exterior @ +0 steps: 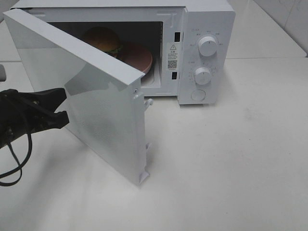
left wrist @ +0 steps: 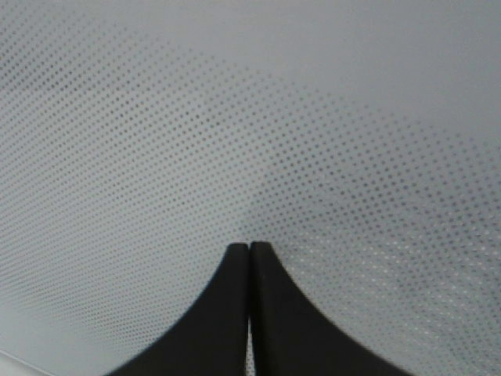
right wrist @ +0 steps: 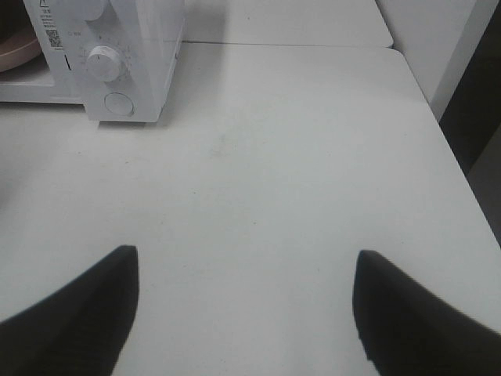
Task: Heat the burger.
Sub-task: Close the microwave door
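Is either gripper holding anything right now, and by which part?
Nothing is held. The left gripper is shut empty, tips at the microwave door; the right gripper is open over the table.

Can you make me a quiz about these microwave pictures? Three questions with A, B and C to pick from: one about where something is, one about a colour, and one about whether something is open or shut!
1. Where is the burger compared with the microwave?
A. On top of it
B. Inside it, on the plate
C. Beside it

2. What colour is the plate?
A. Blue
B. Green
C. Pink

3. How is the microwave's door?
A. Open
B. Shut
C. Missing

Answers:
1 B: the high view shows the burger sitting on the plate inside the microwave.
2 C: the plate's rim shows pink next to the burger.
3 A: the door is swung out, so you can see inside.
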Robot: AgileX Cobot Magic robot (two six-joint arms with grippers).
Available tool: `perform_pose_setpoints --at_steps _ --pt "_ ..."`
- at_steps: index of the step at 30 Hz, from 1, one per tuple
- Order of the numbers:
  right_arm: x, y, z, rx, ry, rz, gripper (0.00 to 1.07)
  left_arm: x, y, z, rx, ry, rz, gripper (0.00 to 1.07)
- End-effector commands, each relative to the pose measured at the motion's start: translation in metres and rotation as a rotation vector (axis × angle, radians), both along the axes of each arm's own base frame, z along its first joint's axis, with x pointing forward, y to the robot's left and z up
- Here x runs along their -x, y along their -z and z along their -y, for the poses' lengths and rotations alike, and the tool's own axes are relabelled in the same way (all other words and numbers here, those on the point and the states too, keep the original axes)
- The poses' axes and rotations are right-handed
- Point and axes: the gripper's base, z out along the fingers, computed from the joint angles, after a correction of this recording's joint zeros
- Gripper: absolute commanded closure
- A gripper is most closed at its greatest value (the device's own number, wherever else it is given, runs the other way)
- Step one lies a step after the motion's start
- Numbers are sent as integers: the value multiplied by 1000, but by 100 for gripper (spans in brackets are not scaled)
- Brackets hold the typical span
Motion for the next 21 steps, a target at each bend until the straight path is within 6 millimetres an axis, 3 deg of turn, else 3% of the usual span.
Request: perform_pose_setpoints --at_steps 1,21 --pt "3 2 0 3 6 21 32 -2 -3 6 8 -13 9 107" --pt "3 2 0 3 6 21 32 -19 -21 56 2 63 -1 107"
